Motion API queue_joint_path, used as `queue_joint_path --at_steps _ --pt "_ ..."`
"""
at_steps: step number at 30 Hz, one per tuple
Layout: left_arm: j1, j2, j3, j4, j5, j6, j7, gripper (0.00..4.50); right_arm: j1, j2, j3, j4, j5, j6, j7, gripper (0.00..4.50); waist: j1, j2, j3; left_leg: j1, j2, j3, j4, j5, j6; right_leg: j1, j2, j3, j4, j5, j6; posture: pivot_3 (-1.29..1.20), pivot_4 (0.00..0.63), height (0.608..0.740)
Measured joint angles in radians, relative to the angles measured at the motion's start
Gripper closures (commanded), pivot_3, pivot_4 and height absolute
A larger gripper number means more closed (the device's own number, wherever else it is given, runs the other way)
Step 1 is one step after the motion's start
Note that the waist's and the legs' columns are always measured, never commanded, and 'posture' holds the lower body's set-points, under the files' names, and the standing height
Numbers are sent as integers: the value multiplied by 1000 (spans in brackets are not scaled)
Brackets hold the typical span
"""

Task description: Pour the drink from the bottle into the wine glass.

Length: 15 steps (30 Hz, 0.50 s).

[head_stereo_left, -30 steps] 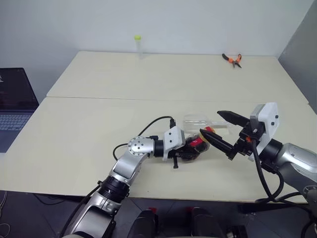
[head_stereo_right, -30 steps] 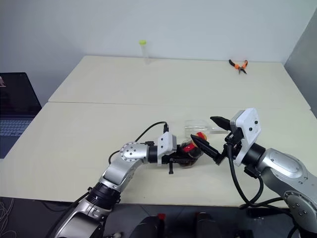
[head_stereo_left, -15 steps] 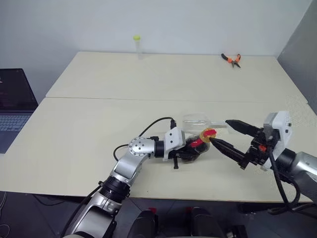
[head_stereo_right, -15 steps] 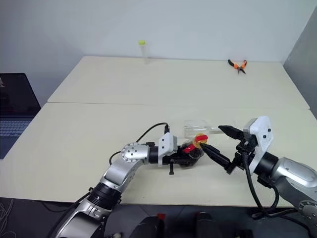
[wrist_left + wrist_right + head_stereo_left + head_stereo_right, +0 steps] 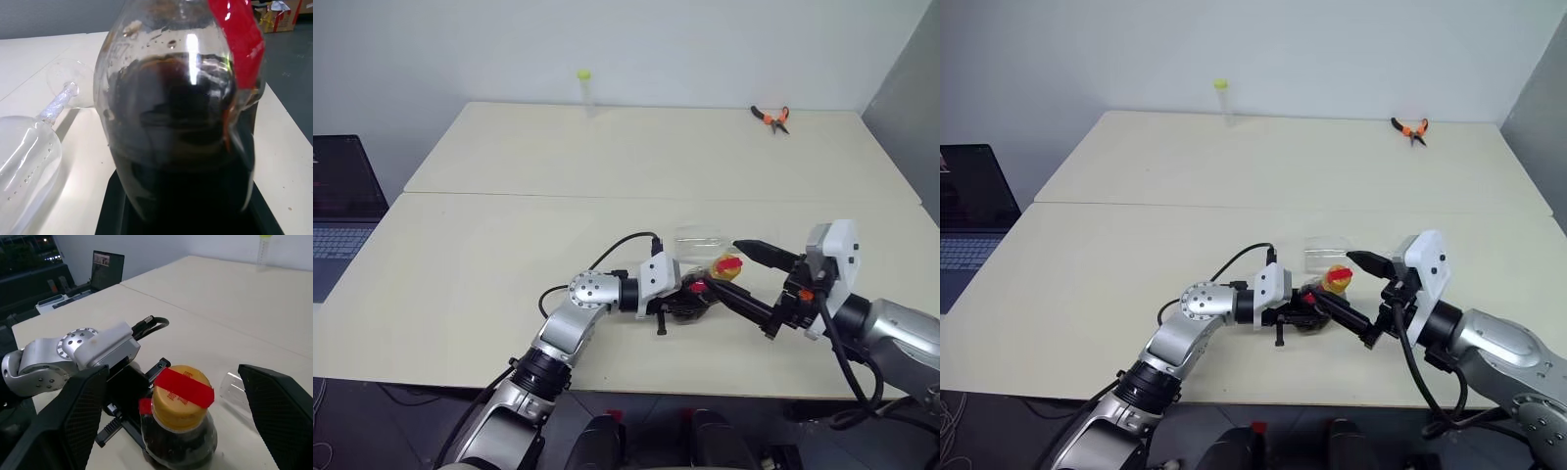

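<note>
My left gripper (image 5: 687, 298) is shut on the body of the bottle (image 5: 697, 292), low over the front of the table (image 5: 489, 255). The bottle leans to the right, and the dark drink (image 5: 181, 122) fills most of it. A red label strip (image 5: 185, 387) crosses its yellow cap (image 5: 726, 264). My right gripper (image 5: 723, 265) is open, one finger on each side of the cap without touching it; the fingers (image 5: 63, 426) stand wide apart. The wine glass (image 5: 700, 238) lies on its side just behind the bottle, with its stem (image 5: 57, 100) flat on the table.
A thin clear tube with a yellow-green cap (image 5: 584, 90) stands at the far edge. Orange-handled pliers (image 5: 771, 117) lie at the back right. A laptop (image 5: 342, 211) sits off the table's left side. A seam (image 5: 558, 194) runs across the table's middle.
My right gripper drew away to the right half a second ago and has come back left, its open fingers around the cap again. The left gripper and bottle stayed put.
</note>
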Motion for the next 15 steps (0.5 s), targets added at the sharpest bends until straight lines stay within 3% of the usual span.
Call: queue_joint_path --at_steps 1,4,11,15 --pt "0 0 0 0 0 0 0 3708 -1 6 6 3 -8 -3 -3 0 0 0 0 0 0 0 0 0 0 0 0 0 0 0 0 0 150 740" --pt "0 0 0 0 0 0 0 3708 -1 9 15 8 -29 -8 -3 608 0 0 0 0 0 0 0 0 0 0 0 0 0 0 0 0 150 740" --pt "0 0 0 4 0 0 0 3709 16 24 16 9 -38 -22 13 3107 0 0 0 0 0 0 0 0 0 0 0 0 0 0 0 0 150 740" --pt "0 -2 -3 10 2 0 -3 3709 42 27 14 3 -44 -38 20 3283 0 0 0 0 0 0 0 0 0 0 0 0 0 0 0 0 150 740"
